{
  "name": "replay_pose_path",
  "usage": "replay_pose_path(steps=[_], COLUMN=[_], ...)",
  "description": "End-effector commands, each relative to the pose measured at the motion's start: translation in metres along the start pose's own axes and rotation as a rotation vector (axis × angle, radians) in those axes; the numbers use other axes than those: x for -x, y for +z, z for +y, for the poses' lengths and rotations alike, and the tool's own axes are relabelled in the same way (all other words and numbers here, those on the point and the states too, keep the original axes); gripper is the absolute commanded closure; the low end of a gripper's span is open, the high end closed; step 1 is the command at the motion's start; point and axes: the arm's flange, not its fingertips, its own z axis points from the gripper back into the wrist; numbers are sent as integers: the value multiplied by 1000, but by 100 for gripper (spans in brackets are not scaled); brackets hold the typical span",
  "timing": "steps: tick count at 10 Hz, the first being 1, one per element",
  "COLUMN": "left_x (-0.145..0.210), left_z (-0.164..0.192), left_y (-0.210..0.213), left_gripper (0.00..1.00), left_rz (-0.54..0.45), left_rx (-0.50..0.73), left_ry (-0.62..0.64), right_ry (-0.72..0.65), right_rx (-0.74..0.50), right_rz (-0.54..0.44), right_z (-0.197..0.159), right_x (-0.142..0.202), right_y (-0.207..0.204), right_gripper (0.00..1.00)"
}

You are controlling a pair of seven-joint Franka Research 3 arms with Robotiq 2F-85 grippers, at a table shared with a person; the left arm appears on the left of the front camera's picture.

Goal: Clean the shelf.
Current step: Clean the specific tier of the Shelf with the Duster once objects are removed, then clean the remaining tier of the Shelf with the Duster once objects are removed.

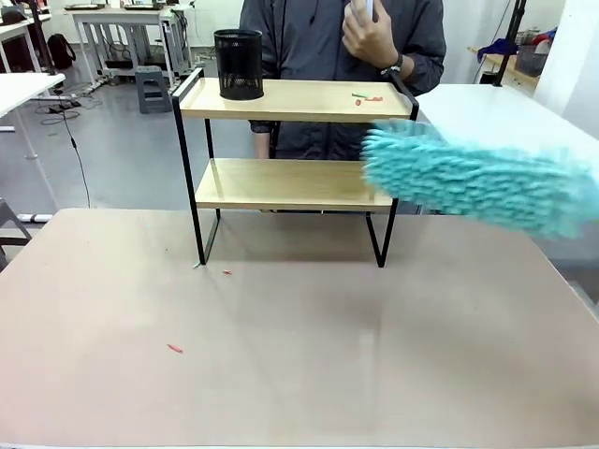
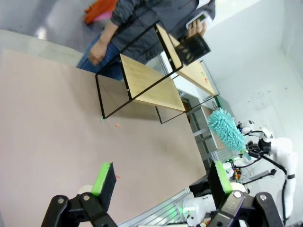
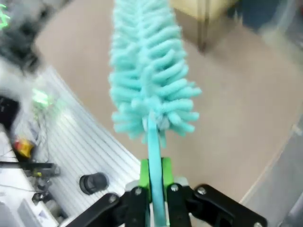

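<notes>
My right hand (image 3: pixel 154 188) is clamped on the duster (image 1: pixel 477 178), and my left hand (image 2: pixel 163 176) gapes empty. The shelf (image 1: pixel 281 182) stands far across the tabletop (image 1: pixel 299 355), with the duster just beside its right end. I'm on the approach; next I'd lift and sweep the crumbs (image 1: pixel 367 96) off the top.

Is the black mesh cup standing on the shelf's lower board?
No, the black mesh cup stands at the left end of the upper board of the shelf in the front view.
</notes>
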Motion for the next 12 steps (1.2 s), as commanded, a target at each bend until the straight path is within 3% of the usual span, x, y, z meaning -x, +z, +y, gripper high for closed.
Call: replay_pose_path(steps=[1, 2, 3, 4, 12], left_x=[-1, -1, -1, -1, -1], left_z=[-1, -1, -1, -1, -1], left_y=[-3, -3, -3, -3, -3], left_gripper=[0, 0, 0, 0, 0], left_rz=[-9, -9, -9, -9, -9], left_rx=[10, 10, 10, 10, 10], left_ry=[-15, -15, -15, -15, -15], right_ry=[-312, -430, -482, -302, -302], right_rx=[74, 121, 198, 77, 77], right_rz=[-79, -103, -89, -54, -54], right_z=[-18, -24, -25, -27, -27], right_x=[55, 78, 80, 66, 66], right_y=[-3, -9, -22, 19, 19], right_gripper=[87, 87, 87, 87, 87])
